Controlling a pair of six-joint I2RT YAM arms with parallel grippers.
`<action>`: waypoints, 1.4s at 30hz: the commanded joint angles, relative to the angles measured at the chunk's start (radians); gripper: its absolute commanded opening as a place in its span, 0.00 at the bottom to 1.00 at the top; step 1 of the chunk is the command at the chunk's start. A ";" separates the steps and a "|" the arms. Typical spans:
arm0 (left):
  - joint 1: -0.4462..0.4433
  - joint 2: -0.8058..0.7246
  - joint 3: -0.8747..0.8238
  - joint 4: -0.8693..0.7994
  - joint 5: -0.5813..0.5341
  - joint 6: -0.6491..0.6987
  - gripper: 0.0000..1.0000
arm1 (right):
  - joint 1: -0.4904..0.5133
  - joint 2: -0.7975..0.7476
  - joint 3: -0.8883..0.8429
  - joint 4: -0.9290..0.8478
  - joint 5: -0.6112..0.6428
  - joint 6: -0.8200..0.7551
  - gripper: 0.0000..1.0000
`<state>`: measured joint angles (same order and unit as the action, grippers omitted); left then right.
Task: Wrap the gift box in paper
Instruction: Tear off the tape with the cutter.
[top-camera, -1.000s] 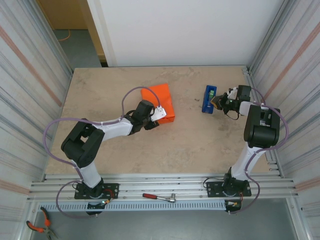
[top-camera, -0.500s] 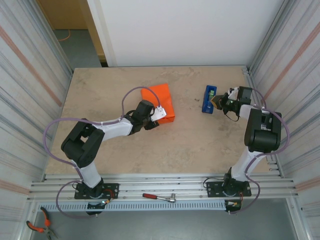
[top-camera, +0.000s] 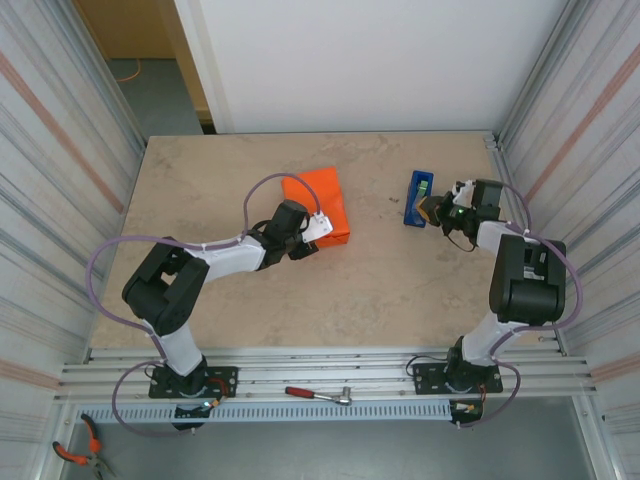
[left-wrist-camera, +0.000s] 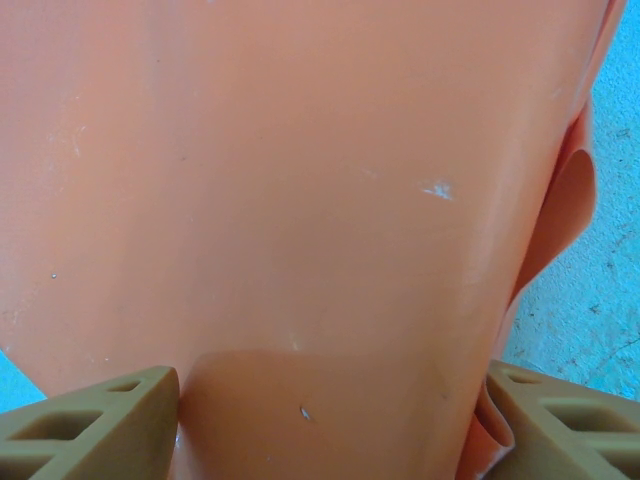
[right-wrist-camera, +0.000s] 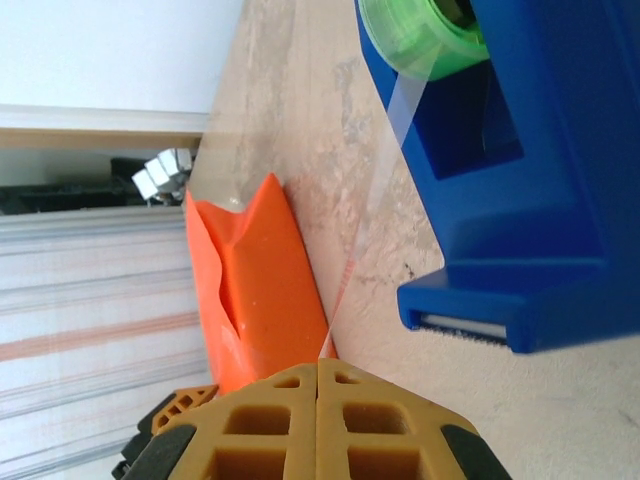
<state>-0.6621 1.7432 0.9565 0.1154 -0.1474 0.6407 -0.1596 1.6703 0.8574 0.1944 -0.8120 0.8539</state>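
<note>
1. The worktop (top-camera: 380, 290) carries it all, and the action sits in its far half.
2. The paper (top-camera: 318, 200), bright orange, is folded up into a parcel at about 11 o'clock from the worktop's centre. The gift box is hidden; I take it to be inside that parcel.
3. The blue tape dispenser (top-camera: 417, 200) stands well apart at the parcel's 3 o'clock, with a green tape roll (right-wrist-camera: 410, 30) mounted on it.
4. Left pincer (top-camera: 316, 236) is in at the parcel's 6 o'clock edge. Its jaws are wide, one finger on each side, clamping the paper-covered parcel between them.
5. Right pincer (right-wrist-camera: 318, 365) sits at the dispenser's 4 o'clock, fingertips pressed tight together on the end of the tape.
6. The tape strip (right-wrist-camera: 392, 120) is clear and thin. It runs straight from the roll to those closed fingertips and is not yet torn off.
   - To do this well, I'd draw out enough length to bridge the seam.
   - Then drag it down over the cutter (right-wrist-camera: 465, 327) for a clean tear, keeping it flat and untwisted.
   - Then carry it across toward 9 o'clock.
   - The left clamp must not slacken, or the fold is likely to spring open before the tape lands.
</note>
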 joint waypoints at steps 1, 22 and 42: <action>-0.008 0.022 0.003 -0.054 0.011 0.005 0.73 | 0.012 -0.043 -0.037 -0.008 -0.041 0.002 0.00; -0.014 0.028 0.004 -0.056 0.005 0.011 0.73 | -0.046 0.150 -0.149 0.219 0.008 0.092 0.00; -0.018 0.029 0.003 -0.055 0.001 0.015 0.73 | -0.065 0.225 -0.210 0.478 -0.068 0.227 0.00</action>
<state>-0.6693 1.7451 0.9565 0.1158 -0.1593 0.6514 -0.2146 1.8839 0.6773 0.7071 -0.8932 1.0657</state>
